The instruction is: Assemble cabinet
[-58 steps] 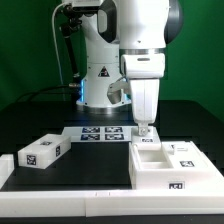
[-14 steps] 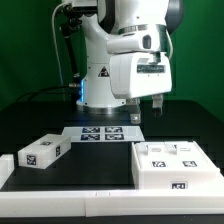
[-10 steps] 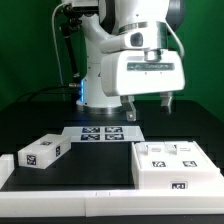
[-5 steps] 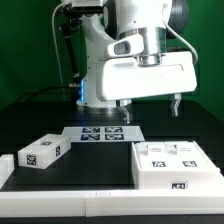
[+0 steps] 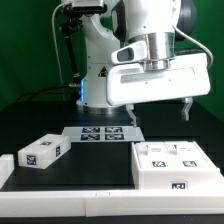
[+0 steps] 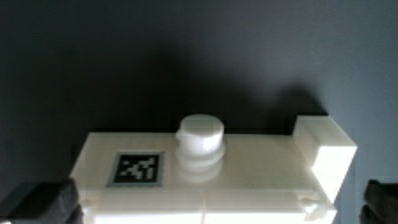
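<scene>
Tool: the white two-finger tool [image 5: 157,107] hangs above and behind the cabinet, clear of it. Its jaws are spread wide and nothing is between them. One grey finger [image 5: 185,106] stands over the cabinet's far corner on the exterior view's right.
Cabinet: the large white blocky box with square black-and-white tags [image 5: 175,168] sits on the black tabletop [image 5: 95,165], at the front on the exterior view's right.
Cabinet edges: its near face lies just beside the raised white rim [image 5: 60,197] along the tabletop's front. The edge on the exterior view's right is cut off by the frame.
Open room: a wide bare stretch of tabletop lies on the exterior view's left of the cabinet, and there is open air between the cabinet top and the fingers.
Loose panel: a small white tagged block [image 5: 42,152] lies well apart from the cabinet, across that bare stretch, near the rim's corner.
Marker board: the thin flat white strip of tags [image 5: 100,132] lies behind the cabinet, toward the exterior view's left, apart from it.
Pedestal: the white robot base with a triangle sticker [image 5: 100,75] stands behind the marker board, farther from the cabinet.
Wrist view: shows a white top with one tag, a short round white peg [image 6: 201,135] and a raised corner block [image 6: 320,140].
Hard to make out: the wrist view is blurred and the tag pattern cannot be read. The dark shapes at its lower corners are too cut off to identify.
</scene>
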Tool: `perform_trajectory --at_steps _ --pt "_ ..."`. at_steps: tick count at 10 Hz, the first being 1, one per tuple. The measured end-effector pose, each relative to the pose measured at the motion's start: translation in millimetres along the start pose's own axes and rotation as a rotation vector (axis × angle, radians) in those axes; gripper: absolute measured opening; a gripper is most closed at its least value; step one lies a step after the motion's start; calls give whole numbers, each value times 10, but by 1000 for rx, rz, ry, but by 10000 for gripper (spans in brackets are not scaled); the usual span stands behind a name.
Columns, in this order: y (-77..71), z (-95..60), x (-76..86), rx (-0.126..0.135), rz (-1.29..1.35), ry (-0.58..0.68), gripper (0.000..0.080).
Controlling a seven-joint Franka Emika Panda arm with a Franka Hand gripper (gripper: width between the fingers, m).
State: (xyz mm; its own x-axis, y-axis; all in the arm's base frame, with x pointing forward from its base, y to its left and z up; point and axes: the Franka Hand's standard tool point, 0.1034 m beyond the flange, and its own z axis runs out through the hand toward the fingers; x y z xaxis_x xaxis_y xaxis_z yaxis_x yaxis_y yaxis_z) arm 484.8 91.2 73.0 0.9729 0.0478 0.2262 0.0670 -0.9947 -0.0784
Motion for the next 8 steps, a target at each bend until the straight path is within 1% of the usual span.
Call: perform_trajectory --at_steps 2,4,5,8 --pt "2 168 78 1 -1 2 797" --pt "39 335 94 4 -15 9 797" --pt "75 393 82 4 -27 10 797" --pt "70 394 77 5 -37 9 797"
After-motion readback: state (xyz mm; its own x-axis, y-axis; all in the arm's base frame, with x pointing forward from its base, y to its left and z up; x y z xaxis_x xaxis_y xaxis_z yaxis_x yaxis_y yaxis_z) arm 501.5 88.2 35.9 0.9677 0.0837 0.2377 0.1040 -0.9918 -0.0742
